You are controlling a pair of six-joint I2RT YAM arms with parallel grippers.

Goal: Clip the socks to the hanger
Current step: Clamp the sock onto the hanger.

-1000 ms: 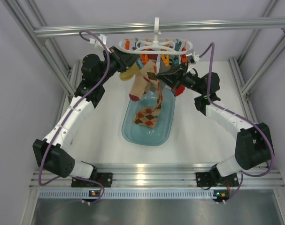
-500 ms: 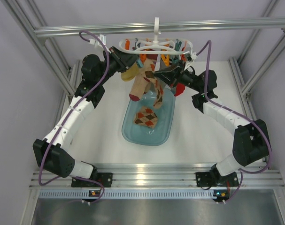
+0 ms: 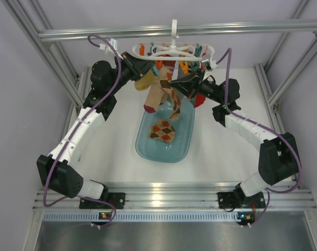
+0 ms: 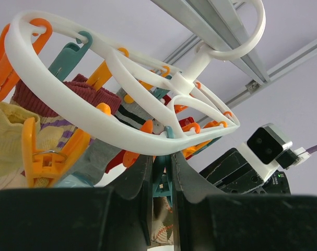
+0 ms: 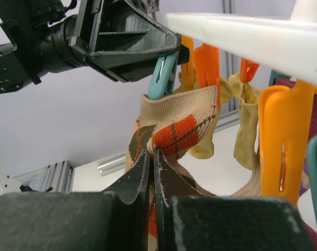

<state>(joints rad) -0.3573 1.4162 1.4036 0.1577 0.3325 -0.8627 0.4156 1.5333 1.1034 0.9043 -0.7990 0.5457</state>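
Under the hanger [image 3: 182, 50], from above, left gripper [image 3: 148, 69] and right gripper [image 3: 174, 83] meet. Left wrist: left gripper clamped on a teal clip [image 4: 162, 182]. Right wrist: right gripper pinches the argyle sock [image 5: 182, 128] at that clip; a misaligned cuff could slip free.

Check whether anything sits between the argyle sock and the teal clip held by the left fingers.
Nothing visible does. The argyle sock has its cuff right up at the lower tip of the teal clip. The orange clips hang beside it, not between them.
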